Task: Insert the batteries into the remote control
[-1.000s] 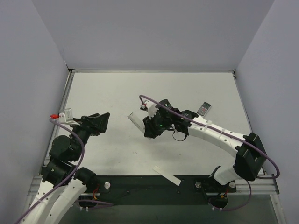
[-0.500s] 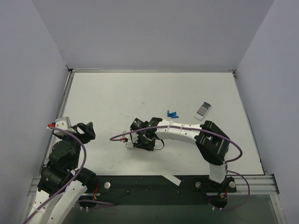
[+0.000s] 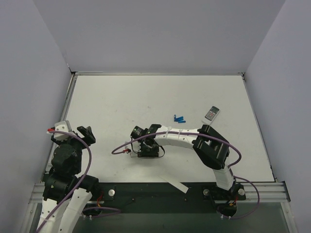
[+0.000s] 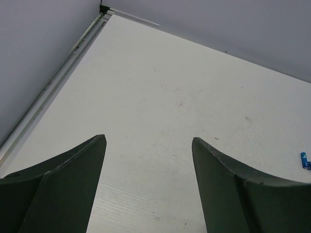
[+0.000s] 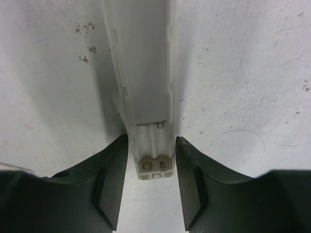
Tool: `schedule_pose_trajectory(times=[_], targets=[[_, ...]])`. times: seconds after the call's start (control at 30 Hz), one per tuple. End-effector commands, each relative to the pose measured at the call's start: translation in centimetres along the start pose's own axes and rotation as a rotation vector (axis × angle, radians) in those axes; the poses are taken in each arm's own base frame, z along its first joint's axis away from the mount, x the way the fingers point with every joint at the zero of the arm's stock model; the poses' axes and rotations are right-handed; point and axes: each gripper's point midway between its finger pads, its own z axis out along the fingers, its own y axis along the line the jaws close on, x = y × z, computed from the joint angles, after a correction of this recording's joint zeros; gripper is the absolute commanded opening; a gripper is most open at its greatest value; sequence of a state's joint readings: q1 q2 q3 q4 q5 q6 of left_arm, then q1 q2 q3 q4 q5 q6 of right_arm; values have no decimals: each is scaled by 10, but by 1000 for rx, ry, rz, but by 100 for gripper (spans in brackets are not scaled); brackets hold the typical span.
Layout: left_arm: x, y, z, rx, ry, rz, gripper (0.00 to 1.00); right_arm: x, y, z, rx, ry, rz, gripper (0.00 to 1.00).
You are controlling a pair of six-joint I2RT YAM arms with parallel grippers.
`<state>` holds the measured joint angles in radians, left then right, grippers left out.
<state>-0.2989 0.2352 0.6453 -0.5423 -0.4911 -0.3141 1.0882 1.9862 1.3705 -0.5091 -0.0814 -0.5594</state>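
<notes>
The right end effector (image 5: pixel 151 141) narrowly straddles the remote control (image 5: pixel 146 73), which lies on the desk (image 3: pixel 121 97); whether it grips cannot be told. The batteries (image 3: pixel 180 118) lie well apart from it. The left end effector (image 4: pixel 148 141) gapes wide, empty.

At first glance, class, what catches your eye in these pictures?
The right gripper straddles the remote control near the middle of the table, its empty battery bay and spring facing up. Farther back to the right lie the blue batteries, not yet loaded; the left gripper hangs open at the far left.
</notes>
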Motion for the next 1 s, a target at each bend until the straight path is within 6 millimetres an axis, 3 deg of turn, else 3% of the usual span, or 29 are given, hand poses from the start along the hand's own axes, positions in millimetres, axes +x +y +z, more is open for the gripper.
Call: schedule_pose_trajectory(times=[0.0,0.03,0.17,0.3,0.4,0.5,0.67,0.87,0.97], targets=[[-7,-6,4,30,-22,-3,82,14,-2,-10,18,78,-34,45],[-8,-6,4,31,-24,-4,82,14,-2,-12,22,77,-32,55],[-7,-7,4,33,-21,-5,82,8,-8,-38,63,19,6,71],[-7,-6,3,32,-24,-6,82,-2,-21,-71,90,-106,139,73],[-8,-6,2,32,-28,-9,82,2,-50,-96,127,-214,356,73],[-8,-5,2,32,-31,-10,82,18,-89,-114,195,-281,622,71],[-9,-5,0,34,-35,-10,82,76,-146,-114,320,-245,1037,68],[-9,-6,1,42,-32,-7,82,122,-185,-94,374,-228,1367,65],[-8,-7,1,42,-29,-6,82,128,-198,-79,366,-232,1444,59]])
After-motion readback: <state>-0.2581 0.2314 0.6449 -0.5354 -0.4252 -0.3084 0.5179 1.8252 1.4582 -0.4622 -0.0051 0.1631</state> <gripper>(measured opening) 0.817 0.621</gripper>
